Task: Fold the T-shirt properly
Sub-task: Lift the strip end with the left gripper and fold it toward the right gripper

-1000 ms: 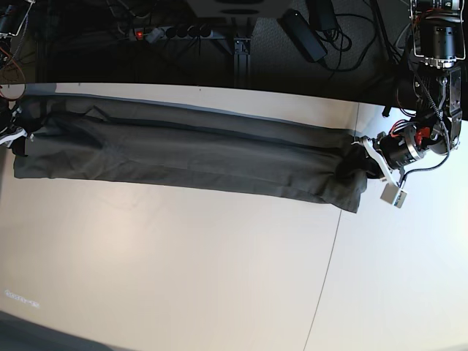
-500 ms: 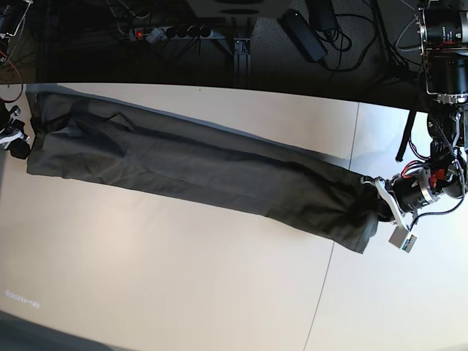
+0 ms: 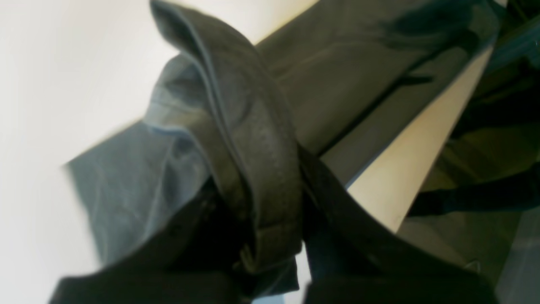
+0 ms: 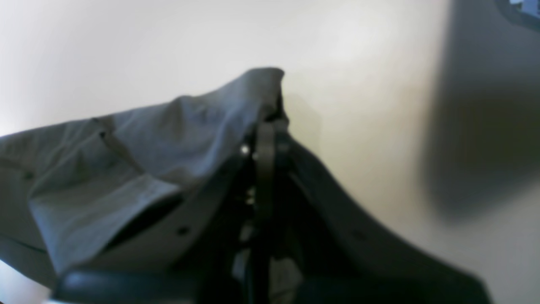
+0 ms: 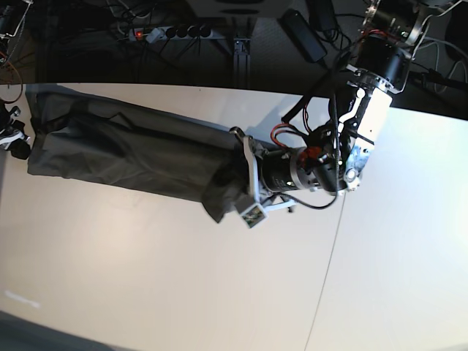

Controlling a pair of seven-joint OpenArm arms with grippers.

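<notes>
1. Base view: the T-shirt [image 5: 131, 157] hangs as a long dark band over the far part of my desk [image 5: 183, 278], one end at the desk's left edge and the other bunched near the middle.
2. My left jaws [image 5: 245, 179] are pinching that bunched end, the arm reaching in well above the desk from the right side of this view.
3. Left wrist view: a thick folded hem of the T-shirt [image 3: 253, 139] is clamped between my dark fingers [image 3: 337, 202], and the rest of the cloth trails away along the desk's edge (the picture is blurred).
4. Right wrist view: my right jaws [image 4: 263, 139] are pressed together on a corner of the T-shirt [image 4: 168, 139], which rises to a peak at the fingertips.
5. Base view again: only a bit of my right gripper [image 5: 13, 135] shows, at the left edge beside the cloth.
</notes>
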